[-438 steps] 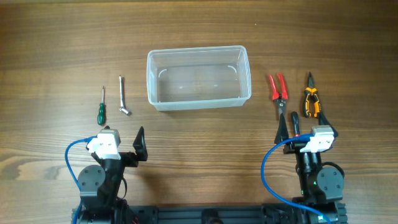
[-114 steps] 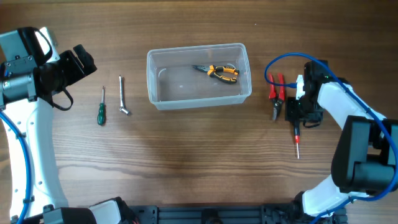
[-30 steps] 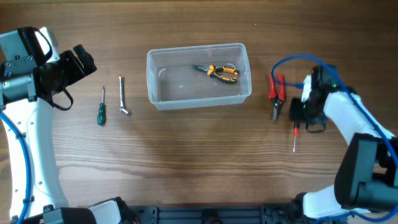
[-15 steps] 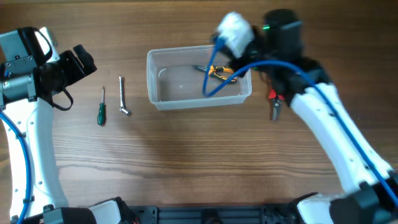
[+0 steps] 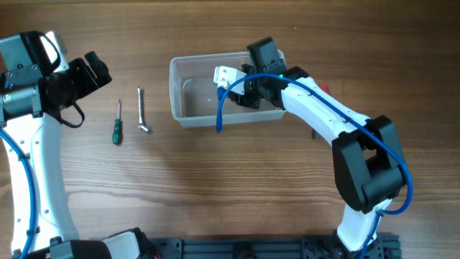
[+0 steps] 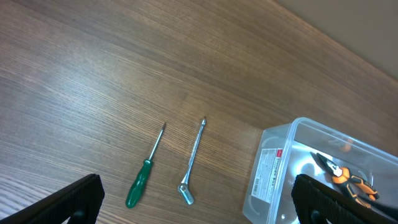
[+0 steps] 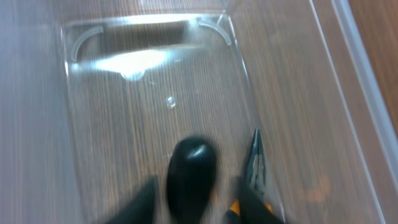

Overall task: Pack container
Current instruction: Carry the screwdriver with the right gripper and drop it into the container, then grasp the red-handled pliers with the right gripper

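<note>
The clear plastic container (image 5: pixel 180 108) stands at the middle back of the table. My right gripper (image 5: pixel 248 90) hangs over its right half. In the blurred right wrist view a black screwdriver handle (image 7: pixel 191 177) sits between the fingers of the right gripper (image 7: pixel 194 202), which stand open with a gap on each side. Orange-handled pliers (image 7: pixel 255 163) lie on the container's floor beside it, inside the rim (image 7: pixel 359 56). My left gripper (image 5: pixel 93 72) is held high at the far left, open and empty. The left wrist view shows its spread fingers (image 6: pixel 74 196), the container (image 6: pixel 273 180) and the pliers (image 6: pixel 342 175).
A green-handled screwdriver (image 5: pixel 116 129) and a small silver wrench (image 5: pixel 142 111) lie side by side left of the container, also seen as the screwdriver (image 6: pixel 143 180) and wrench (image 6: pixel 193 158). A sliver of red pliers (image 5: pixel 325 88) shows behind the right arm.
The right arm has swung from the table's right side to over the container, carrying the black-handled screwdriver, and its jaws, wide open at first, are now only a little open. The left arm has risen.
</note>
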`<action>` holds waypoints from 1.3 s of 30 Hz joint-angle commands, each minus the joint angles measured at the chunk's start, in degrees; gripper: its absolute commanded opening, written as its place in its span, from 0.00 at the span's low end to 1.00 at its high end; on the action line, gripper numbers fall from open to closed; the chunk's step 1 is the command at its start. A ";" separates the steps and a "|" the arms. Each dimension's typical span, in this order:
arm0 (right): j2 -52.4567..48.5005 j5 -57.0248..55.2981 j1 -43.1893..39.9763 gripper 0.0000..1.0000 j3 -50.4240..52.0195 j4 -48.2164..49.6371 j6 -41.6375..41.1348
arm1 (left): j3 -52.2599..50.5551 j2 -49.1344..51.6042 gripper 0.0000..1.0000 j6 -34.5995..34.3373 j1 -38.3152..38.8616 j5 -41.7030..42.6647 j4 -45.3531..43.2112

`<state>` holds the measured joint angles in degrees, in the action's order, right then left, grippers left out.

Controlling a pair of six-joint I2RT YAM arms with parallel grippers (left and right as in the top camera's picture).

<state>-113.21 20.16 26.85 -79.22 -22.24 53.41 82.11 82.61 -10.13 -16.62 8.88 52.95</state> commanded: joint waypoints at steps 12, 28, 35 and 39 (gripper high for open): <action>23.43 -27.23 -12.81 0.82 -0.61 -11.69 -49.70 | 0.79 -0.09 1.00 0.92 -0.22 0.48 -0.11; -3.43 -14.49 -29.35 0.52 0.22 -27.61 -65.40 | 0.79 -0.09 1.00 0.92 -0.22 0.48 -0.11; -5.53 -14.49 -29.35 0.34 0.22 -26.12 -64.96 | 0.79 -0.09 1.00 0.92 -0.22 0.48 -0.13; -5.51 -14.60 -29.35 0.20 0.20 -24.79 -63.80 | 0.79 -0.09 1.00 0.92 -0.22 0.48 -0.11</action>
<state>-117.49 5.23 -2.57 -79.42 -48.10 -11.42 82.11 82.61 -10.13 -16.62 8.86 52.95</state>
